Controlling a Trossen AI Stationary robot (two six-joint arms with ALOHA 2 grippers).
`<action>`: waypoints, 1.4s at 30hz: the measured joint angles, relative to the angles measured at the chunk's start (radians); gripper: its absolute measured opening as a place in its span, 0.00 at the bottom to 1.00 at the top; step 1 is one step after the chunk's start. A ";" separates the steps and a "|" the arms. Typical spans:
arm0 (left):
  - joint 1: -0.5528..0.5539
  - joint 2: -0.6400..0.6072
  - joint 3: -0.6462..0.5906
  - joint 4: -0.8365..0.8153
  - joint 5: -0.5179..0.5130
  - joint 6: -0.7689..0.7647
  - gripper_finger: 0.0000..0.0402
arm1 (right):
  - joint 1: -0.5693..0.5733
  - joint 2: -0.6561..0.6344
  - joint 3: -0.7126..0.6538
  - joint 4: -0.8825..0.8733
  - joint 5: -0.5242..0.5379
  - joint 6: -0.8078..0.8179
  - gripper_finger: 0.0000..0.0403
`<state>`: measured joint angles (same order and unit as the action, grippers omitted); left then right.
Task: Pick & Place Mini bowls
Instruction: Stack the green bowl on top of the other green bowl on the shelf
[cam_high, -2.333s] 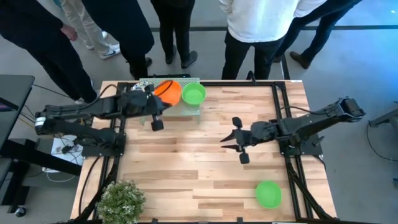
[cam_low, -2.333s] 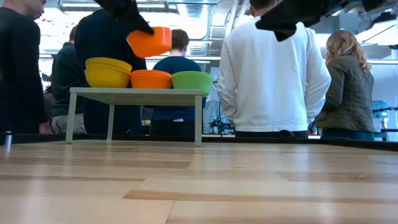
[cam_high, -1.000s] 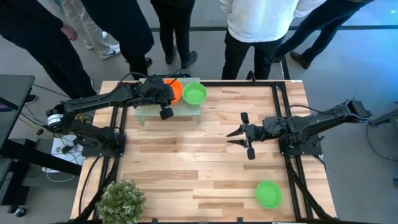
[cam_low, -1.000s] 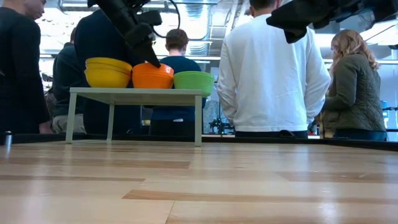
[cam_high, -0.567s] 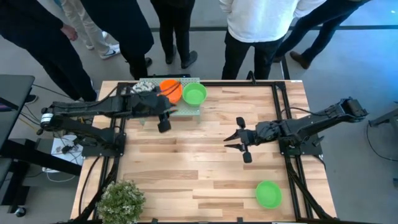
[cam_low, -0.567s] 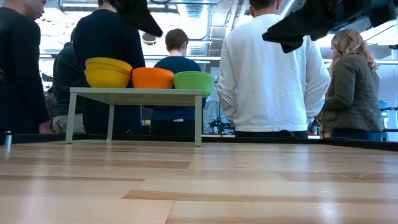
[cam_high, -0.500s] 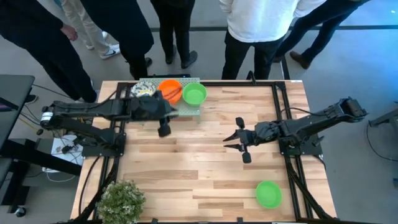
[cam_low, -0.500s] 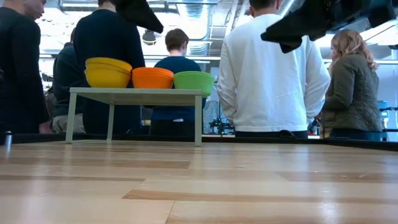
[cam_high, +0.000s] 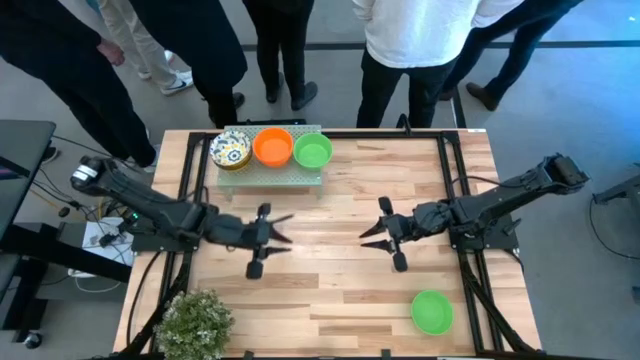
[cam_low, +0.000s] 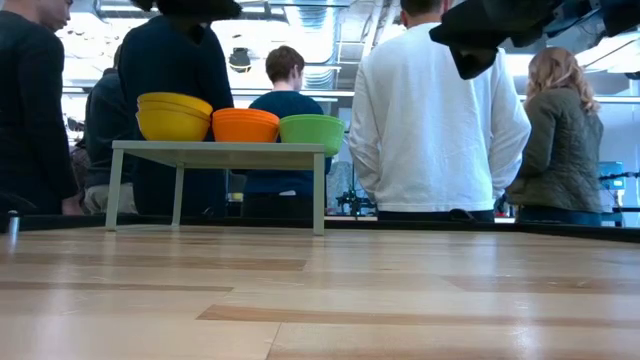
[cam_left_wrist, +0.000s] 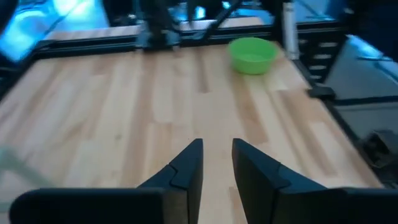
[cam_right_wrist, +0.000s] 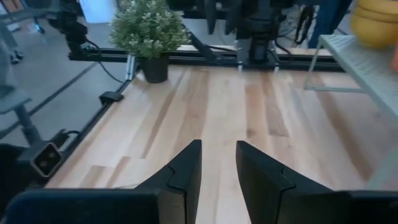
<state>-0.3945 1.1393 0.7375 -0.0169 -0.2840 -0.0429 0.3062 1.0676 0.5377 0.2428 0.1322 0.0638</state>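
Mini bowls sit on a small green rack (cam_high: 300, 180) at the table's far edge: two nested floral ones with yellow outsides (cam_high: 231, 150) (cam_low: 173, 117), two nested orange ones (cam_high: 272, 146) (cam_low: 244, 125) and a green one (cam_high: 313, 151) (cam_low: 309, 128). Another green bowl (cam_high: 432, 311) (cam_left_wrist: 252, 55) rests on the table near its near right corner. My left gripper (cam_high: 283, 231) (cam_left_wrist: 216, 163) hovers open and empty over the table's middle left. My right gripper (cam_high: 366, 231) (cam_right_wrist: 217, 163) hovers open and empty facing it, right of centre.
A leafy potted plant (cam_high: 193, 322) (cam_right_wrist: 148, 28) stands at the near left corner. Several people stand just beyond the far edge. Dark frame rails run along the table's left and right sides. Bare wood lies between the two grippers and the rack.
My left gripper was at the orange bowls on the rack a second ago. It has let go, drawn back off the rack and swung toward the near edge, now over the table's middle left. The orange bowls stay on the rack between the floral and green ones.
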 joint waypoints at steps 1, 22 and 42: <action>-0.018 0.000 -0.014 0.018 0.000 0.000 0.22 | 0.007 0.000 0.000 0.000 0.000 0.008 0.23; -0.058 0.000 -0.056 0.097 -0.001 0.017 0.21 | 0.047 0.009 0.000 0.076 -0.075 0.097 0.22; 0.062 0.000 -0.056 0.138 -0.001 0.072 0.21 | 0.300 0.299 0.574 -0.888 -0.048 0.763 0.47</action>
<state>-0.3327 1.1396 0.6819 0.1211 -0.2848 0.0288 0.6061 1.3668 1.1112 -0.6447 0.0837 0.8265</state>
